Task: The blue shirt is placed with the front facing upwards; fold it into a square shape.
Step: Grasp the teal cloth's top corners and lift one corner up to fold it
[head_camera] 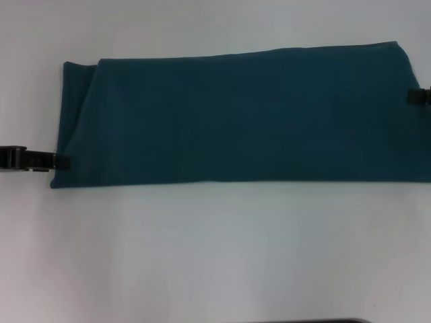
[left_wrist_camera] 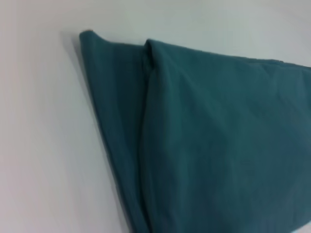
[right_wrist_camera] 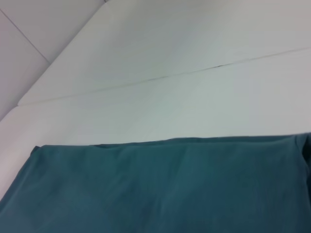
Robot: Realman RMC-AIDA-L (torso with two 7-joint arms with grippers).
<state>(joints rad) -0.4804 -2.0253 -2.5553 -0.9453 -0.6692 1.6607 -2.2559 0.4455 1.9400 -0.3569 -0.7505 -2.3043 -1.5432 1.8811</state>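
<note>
One long folded band of blue shirt [head_camera: 242, 114], plain teal up.

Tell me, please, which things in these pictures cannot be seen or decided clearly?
- Lettering on the blue shirt: no view shows it; only plain fabric faces up.
- The shirt's right end: cut off by the head view's edge.
- Left gripper at the shirt's left end: too small in the head view to judge its grip.
- Right gripper: mostly cut off by the head view's edge.
- Both wrist views show no fingers.
</note>
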